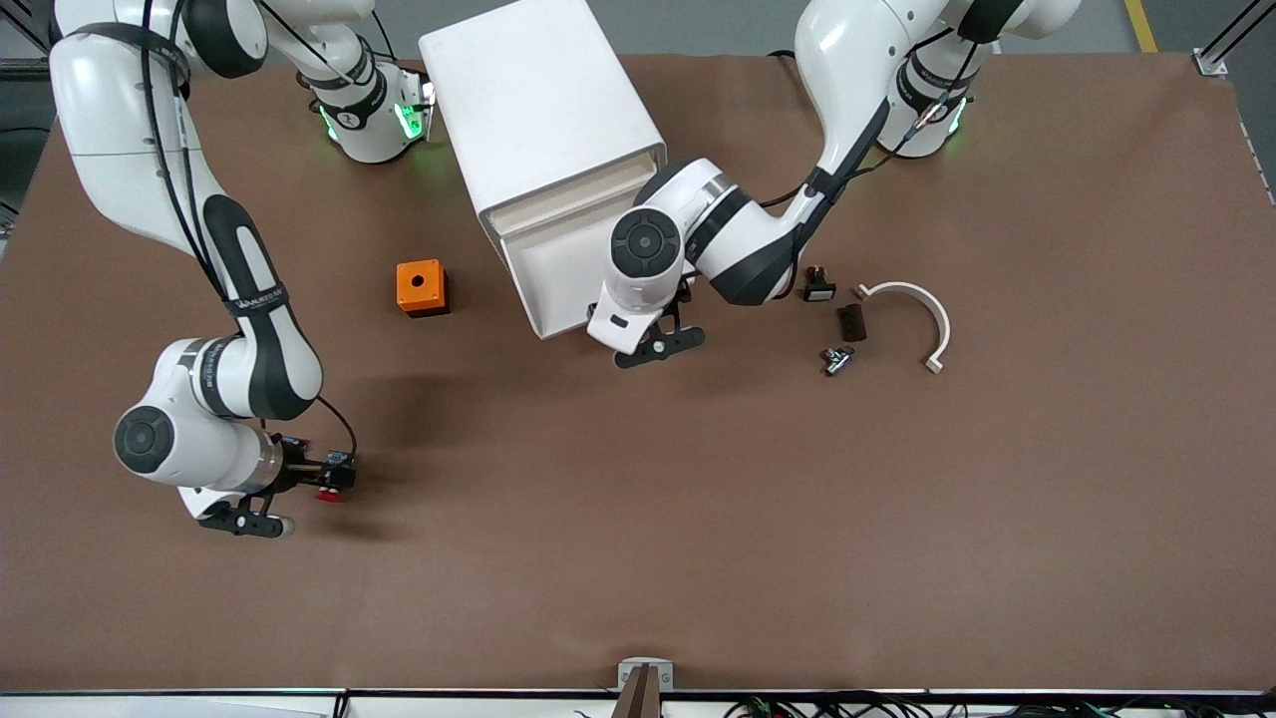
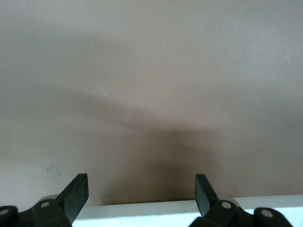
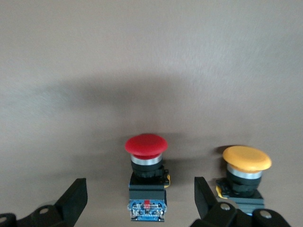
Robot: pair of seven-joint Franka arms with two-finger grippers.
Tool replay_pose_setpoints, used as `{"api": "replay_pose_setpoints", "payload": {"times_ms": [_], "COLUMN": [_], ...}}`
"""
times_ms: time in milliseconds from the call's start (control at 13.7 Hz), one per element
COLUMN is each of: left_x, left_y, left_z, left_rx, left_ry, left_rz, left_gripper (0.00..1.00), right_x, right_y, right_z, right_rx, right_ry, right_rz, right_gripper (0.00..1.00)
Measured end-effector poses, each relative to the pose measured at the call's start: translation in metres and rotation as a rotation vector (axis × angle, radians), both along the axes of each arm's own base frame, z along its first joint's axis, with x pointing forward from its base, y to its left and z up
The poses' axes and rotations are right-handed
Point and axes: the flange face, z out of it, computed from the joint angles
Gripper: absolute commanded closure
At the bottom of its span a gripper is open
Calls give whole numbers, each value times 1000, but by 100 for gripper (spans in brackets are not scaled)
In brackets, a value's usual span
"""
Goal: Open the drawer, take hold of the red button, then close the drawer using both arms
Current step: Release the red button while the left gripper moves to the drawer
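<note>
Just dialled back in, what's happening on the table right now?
The drawer stands pulled out of the white cabinet. The left gripper is open at the drawer's front edge and holds nothing. The right gripper is low over the table toward the right arm's end. It is open on either side of the red button and has not gripped it yet. An orange-capped button sits beside the red one. The drawer is not yet closed.
</note>
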Motion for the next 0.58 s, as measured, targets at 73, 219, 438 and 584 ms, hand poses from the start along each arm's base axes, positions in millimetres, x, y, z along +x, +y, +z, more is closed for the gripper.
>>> {"api": "replay_pose_setpoints", "payload": {"times_ms": [73,219,438,584], "left_x": [-4,-9,-19,-33], "left_y": [-2,-5,-13,-21], "left_z": [-2,-4,-5,-9], "left_rx": [-3,-6,-15,-35], "left_ry": [10,19,36,78], "left_rz": [-2,-8,-23,-24], "left_gripper": [1,1,1,1], "right_x": [4,8,5,-3], "right_y": [-3,-16,-44,-54], "right_z": [14,49,104,144], "right_rx": [0,-2,-8,-8], "right_ry": [-23,-73,-110,-114], "right_rz": [27,83,147,197], "right_gripper": [0,0,0,0]}}
